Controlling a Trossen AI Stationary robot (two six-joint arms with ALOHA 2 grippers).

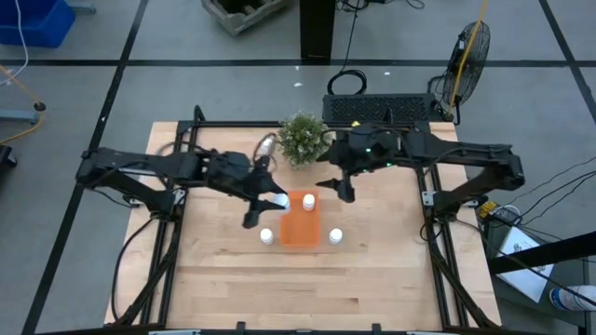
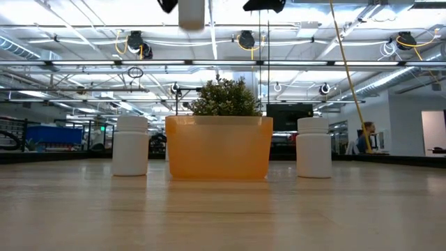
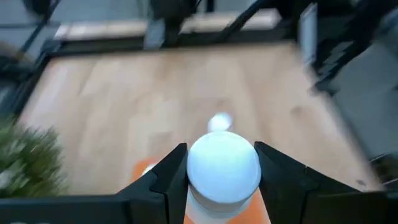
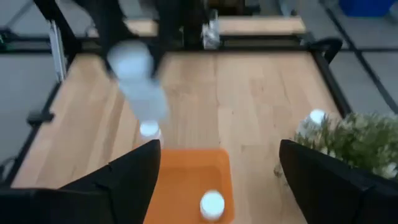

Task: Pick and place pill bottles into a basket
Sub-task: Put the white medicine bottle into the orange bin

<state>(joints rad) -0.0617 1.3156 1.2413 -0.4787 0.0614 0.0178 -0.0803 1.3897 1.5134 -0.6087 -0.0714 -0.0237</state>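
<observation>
Bottles first: the left end effector (image 1: 270, 198) holds a small white cylindrical pill bottle with a white cap (image 3: 224, 168) clamped between its dark fingers (image 3: 166, 183), up in the air at the nine o'clock edge of the deep bright orange rectangular basket (image 1: 300, 223) on the pale wooden counter (image 1: 307, 279). A second white bottle (image 1: 308, 200) stands inside the basket near its twelve o'clock end. Two more stand on the wood just beside the basket's six o'clock end, one at eight o'clock (image 1: 266, 236), one at four o'clock (image 1: 335, 237). The right end effector (image 1: 332, 183) hangs above the basket's one o'clock corner, fingers spread wide and empty. A bushy green potted plant (image 1: 303, 138) sits at twelve o'clock.
</observation>
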